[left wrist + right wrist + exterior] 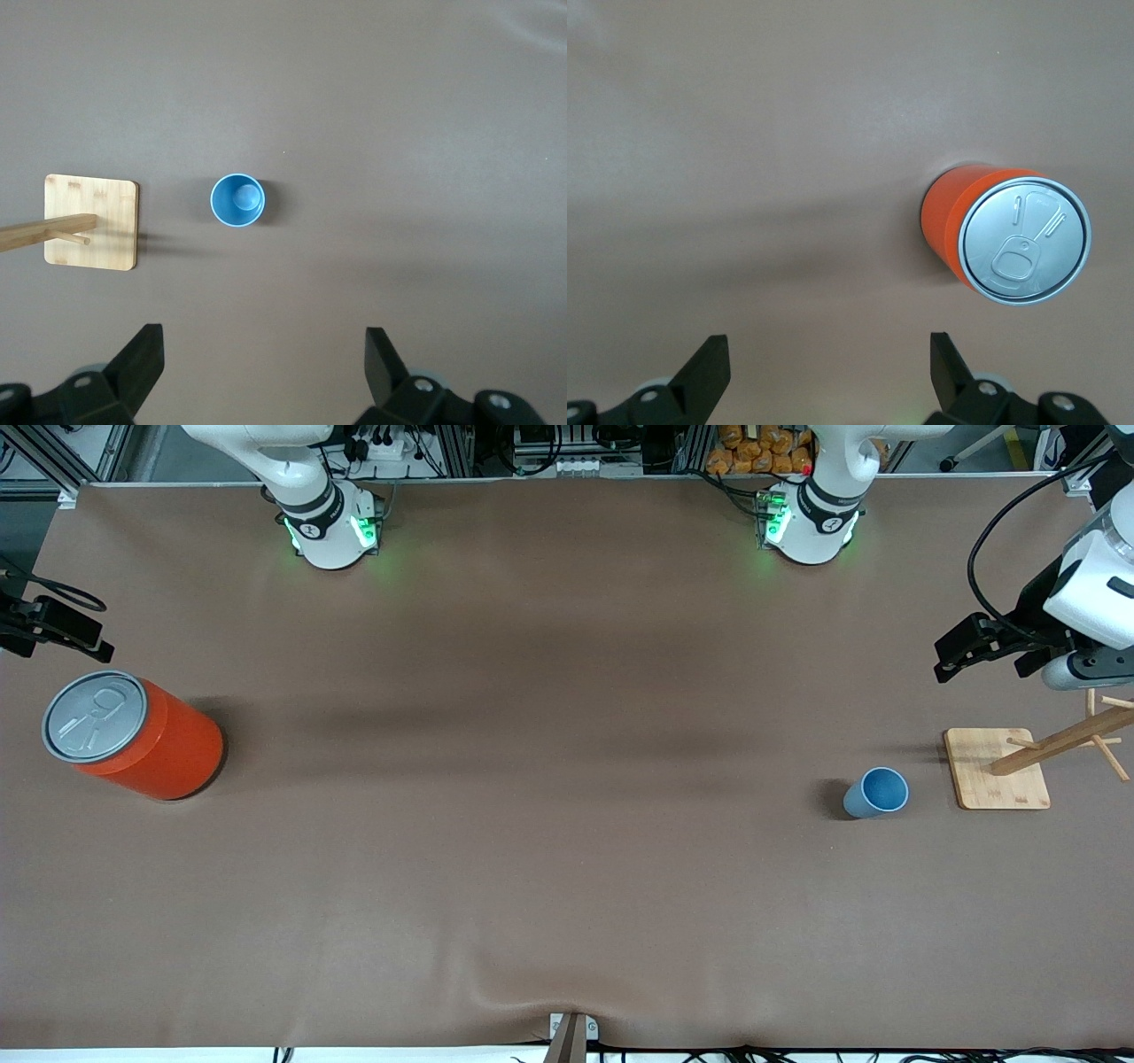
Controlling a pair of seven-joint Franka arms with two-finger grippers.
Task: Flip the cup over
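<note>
Toward the left arm's end of the table, nearest the front camera: the cup [876,793], small and light blue, standing upright with its mouth up and its darker blue inside showing [237,200]. Touched by nothing. Just beside it, closer still to that end and a shade farther from the camera: a square wooden board [997,768] carrying an upright wooden rack of pegs [1063,740]; board and cup near but apart [91,221].

Above the table behind the cup, up in the air: the left gripper [961,657], black fingers [142,356] spread wide and holding nothing, looking down on cup and board from its wrist view.

At the right arm's end, well apart from all that: a big orange can [133,735] with a grey pull-tab lid, upright [1007,235].

High over the table, inward of the can and behind it: the right gripper [62,633], fingers [707,372] likewise wide apart and empty.

Farthest back: both arm bases, lit green.
</note>
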